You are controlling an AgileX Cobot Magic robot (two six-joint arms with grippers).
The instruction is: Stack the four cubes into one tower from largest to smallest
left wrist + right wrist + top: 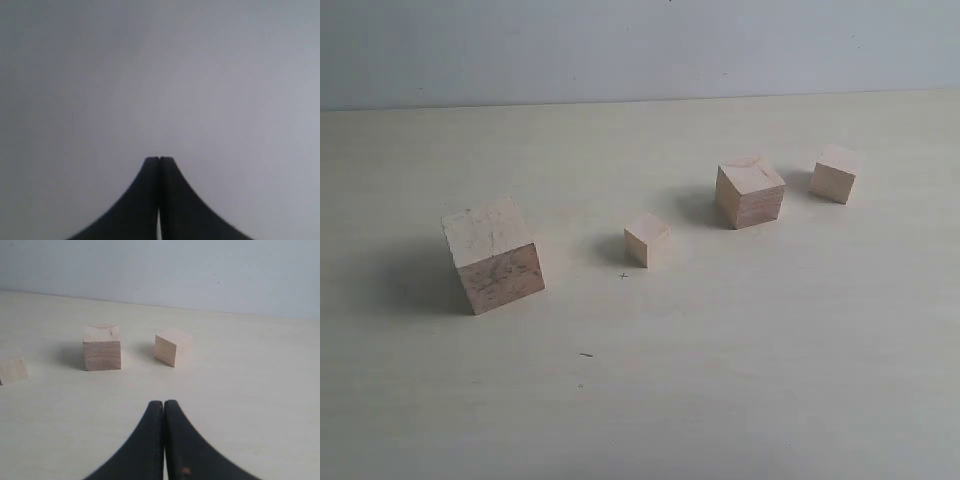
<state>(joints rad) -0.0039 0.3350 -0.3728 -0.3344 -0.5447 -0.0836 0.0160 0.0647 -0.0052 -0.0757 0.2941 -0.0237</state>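
Wooden largest cube [492, 255], smallest cube [647, 240] and two mid-sized cubes [750, 192] [834, 174] are standing apart on the pale table [770, 350], while left gripper [159, 159] and right gripper [164, 402] are holding their jaws together.

We look down at a slant across the counter [770, 380] to the grey wall [620, 50] in the exterior view; the right wrist camera sits low behind the right gripper [164, 403], facing that wall, and shares the second-largest cube [102, 347], third cube [172, 346] and smallest cube [12, 369]; past the left gripper [159, 159], the left wrist camera gives us only blank grey.
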